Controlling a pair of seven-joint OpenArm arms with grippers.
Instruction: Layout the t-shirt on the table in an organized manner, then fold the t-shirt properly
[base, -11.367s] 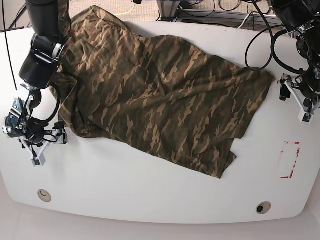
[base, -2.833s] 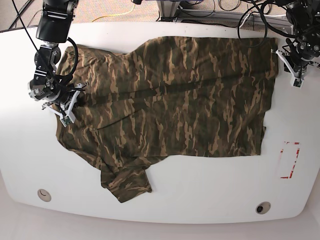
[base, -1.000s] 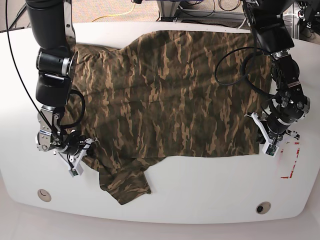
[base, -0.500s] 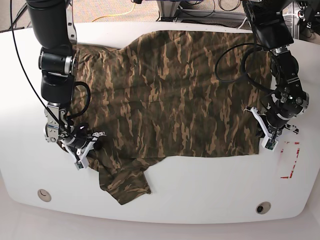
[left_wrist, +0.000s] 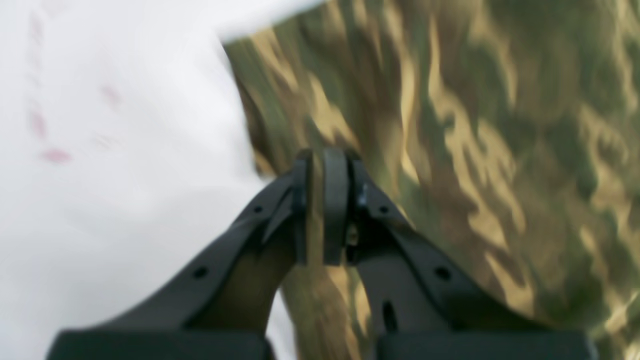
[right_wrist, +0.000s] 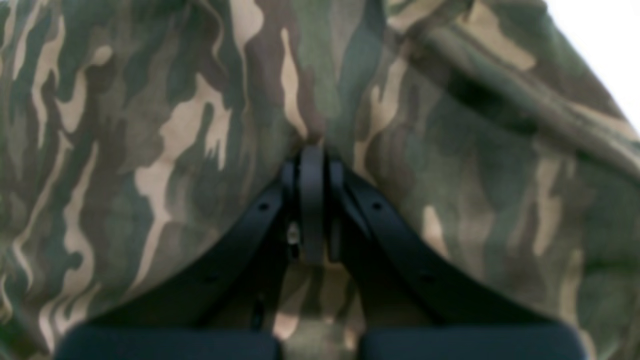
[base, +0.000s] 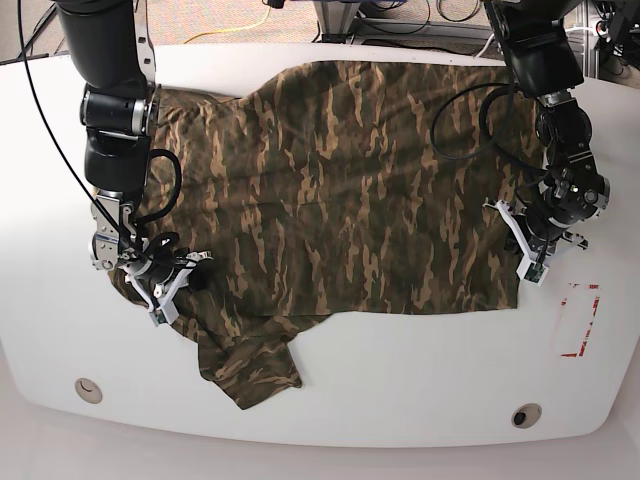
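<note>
Camouflage t-shirt (base: 350, 190) on table (base: 400, 370); both arms' fingers (left_wrist: 325, 165) clamped on it

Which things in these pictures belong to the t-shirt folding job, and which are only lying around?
Belong to the job:
- t-shirt, spread out
- table
- left gripper, shut on the shirt edge
- right gripper, shut on the cloth

Only lying around:
- red tape rectangle
- two grommet holes
- cables behind the table

Floor (base: 215, 15): tan carpet beyond the far edge of the worktop.
Cables (base: 262, 22): yellow and black leads lying on that floor.
Light: even, soft shadows.
</note>
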